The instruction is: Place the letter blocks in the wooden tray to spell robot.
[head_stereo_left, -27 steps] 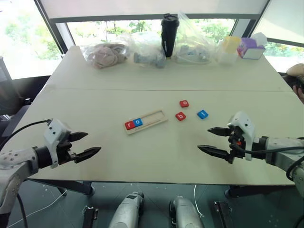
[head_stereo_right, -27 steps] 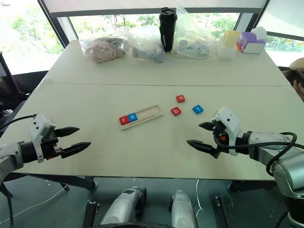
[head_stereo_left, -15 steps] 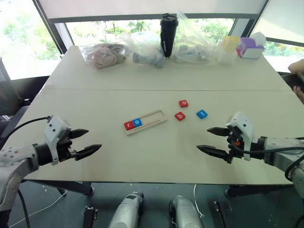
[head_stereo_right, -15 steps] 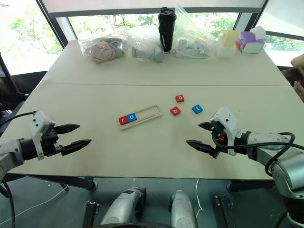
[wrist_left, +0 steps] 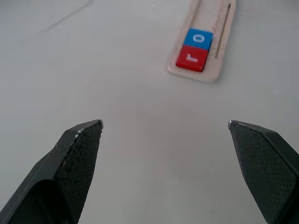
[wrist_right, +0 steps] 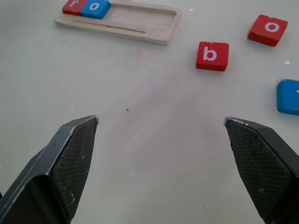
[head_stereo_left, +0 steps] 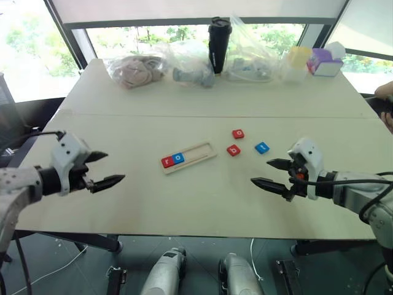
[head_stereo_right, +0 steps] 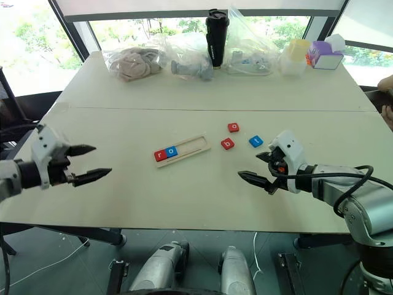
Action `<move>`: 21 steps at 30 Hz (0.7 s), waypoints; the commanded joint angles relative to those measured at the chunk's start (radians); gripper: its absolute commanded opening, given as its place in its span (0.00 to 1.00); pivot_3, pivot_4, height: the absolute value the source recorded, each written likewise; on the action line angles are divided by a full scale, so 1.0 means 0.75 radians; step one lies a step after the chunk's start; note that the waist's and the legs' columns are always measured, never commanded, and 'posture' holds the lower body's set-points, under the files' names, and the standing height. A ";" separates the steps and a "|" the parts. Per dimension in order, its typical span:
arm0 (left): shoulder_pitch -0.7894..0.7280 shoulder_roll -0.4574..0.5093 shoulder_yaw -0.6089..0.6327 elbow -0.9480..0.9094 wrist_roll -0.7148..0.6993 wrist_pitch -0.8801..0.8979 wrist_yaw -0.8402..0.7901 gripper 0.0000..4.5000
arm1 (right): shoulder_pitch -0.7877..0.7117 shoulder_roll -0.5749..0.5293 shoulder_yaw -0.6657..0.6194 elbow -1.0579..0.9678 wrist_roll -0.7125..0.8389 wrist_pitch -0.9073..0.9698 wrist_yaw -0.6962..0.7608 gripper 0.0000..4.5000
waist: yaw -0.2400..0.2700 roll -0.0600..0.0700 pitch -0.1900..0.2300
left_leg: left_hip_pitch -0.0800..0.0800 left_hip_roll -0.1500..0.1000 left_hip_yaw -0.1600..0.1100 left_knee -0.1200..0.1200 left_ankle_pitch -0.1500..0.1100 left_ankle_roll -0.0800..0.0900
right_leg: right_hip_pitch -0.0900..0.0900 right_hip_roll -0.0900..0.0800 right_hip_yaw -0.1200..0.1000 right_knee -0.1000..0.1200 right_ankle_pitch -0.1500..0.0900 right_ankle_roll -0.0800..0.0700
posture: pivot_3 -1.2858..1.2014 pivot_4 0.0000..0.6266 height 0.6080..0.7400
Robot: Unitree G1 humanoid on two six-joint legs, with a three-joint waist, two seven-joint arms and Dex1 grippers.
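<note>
The wooden tray lies slanted in the middle of the table, with a red "r" block and a blue "o" block side by side at its left end. To its right, loose on the table, lie a red "b" block, a red "o" block and a blue "t" block. My left gripper hovers open at the table's left, well clear of the tray. My right gripper hangs open just near of the blue "t" block, holding nothing.
Along the table's far edge stand clear plastic bags, a black tumbler, a yellow box and a purple tissue box. A person's hand shows at the right edge.
Both grippers have moved a little farther over the table, the right one leftward toward the loose blocks. Both stay open; no block has moved.
</note>
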State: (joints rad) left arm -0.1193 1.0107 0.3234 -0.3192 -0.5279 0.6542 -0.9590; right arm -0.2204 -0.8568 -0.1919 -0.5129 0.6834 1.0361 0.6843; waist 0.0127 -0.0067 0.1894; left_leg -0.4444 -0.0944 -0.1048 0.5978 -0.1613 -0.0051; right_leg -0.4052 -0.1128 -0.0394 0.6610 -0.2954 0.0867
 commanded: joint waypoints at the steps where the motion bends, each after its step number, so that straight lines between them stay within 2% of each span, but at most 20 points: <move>1: -0.073 0.019 -0.103 -0.037 -0.013 0.020 -0.044 1.00 | -0.063 -0.004 0.009 -0.125 0.049 0.055 -0.046 0.99 | -0.001 0.000 0.000 | 0.000 0.000 0.000 -0.001 0.001 0.001 | 0.000 0.000 0.000 0.000 0.000 0.000 | 0.52 0.24 1.00; 3: -0.185 -0.062 -0.290 0.046 0.075 -0.037 -0.045 1.00 | -0.094 0.019 0.040 -0.207 0.069 0.074 -0.082 0.99 | 0.001 0.001 0.000 | 0.000 0.000 0.000 -0.001 0.001 0.002 | 0.000 0.000 0.000 -0.001 0.000 0.000 | 0.52 0.24 1.00; 7: -0.341 -0.197 -0.462 0.237 0.198 -0.134 -0.025 1.00 | -0.117 0.033 0.078 -0.273 0.080 0.108 -0.136 0.99 | 0.000 -0.001 0.000 | 0.000 0.000 0.000 -0.001 0.002 0.003 | 0.001 0.000 0.000 0.000 0.001 0.001 | 0.52 0.24 1.00; 9: -0.418 -0.278 -0.501 0.332 0.221 -0.161 -0.015 1.00 | -0.125 0.050 0.081 -0.293 0.094 0.136 -0.172 0.99 | 0.001 -0.002 0.001 | 0.000 0.000 0.001 0.000 0.002 0.003 | 0.001 0.000 0.000 0.000 0.002 0.004 | 0.52 0.24 1.00; 13: -0.514 -0.347 -0.597 0.495 0.368 -0.292 0.002 1.00 | -0.127 0.097 0.089 -0.343 0.134 0.188 -0.236 0.99 | -0.002 -0.003 0.001 | 0.000 0.000 0.001 0.000 0.002 0.003 | 0.001 0.001 0.000 0.000 0.003 0.005 | 0.52 0.24 1.00; 15: -0.553 -0.392 -0.609 0.554 0.381 -0.317 0.001 1.00 | -0.122 0.121 0.094 -0.364 0.149 0.203 -0.265 0.99 | -0.002 -0.003 0.001 | 0.000 0.000 0.001 0.000 0.002 0.003 | 0.001 0.001 0.000 0.000 0.003 0.006 | 0.52 0.24 1.00; 21: -0.551 -0.456 -0.662 0.602 0.400 -0.373 -0.091 1.00 | -0.084 0.159 0.139 -0.361 0.121 0.176 -0.306 0.99 | -0.002 -0.003 0.001 | 0.000 0.000 0.001 0.000 0.002 0.004 | 0.001 0.001 0.000 0.001 0.004 0.007 | 0.52 0.24 1.00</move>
State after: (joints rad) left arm -0.5251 0.6693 -0.1772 0.1457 -0.2270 0.3985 -1.0081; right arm -0.2852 -0.7399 -0.0889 -0.7638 0.7787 1.1897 0.4582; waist 0.0114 -0.0093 0.1903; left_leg -0.4442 -0.0947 -0.1044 0.5979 -0.1595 -0.0023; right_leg -0.4044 -0.1121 -0.0396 0.6615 -0.2924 0.0921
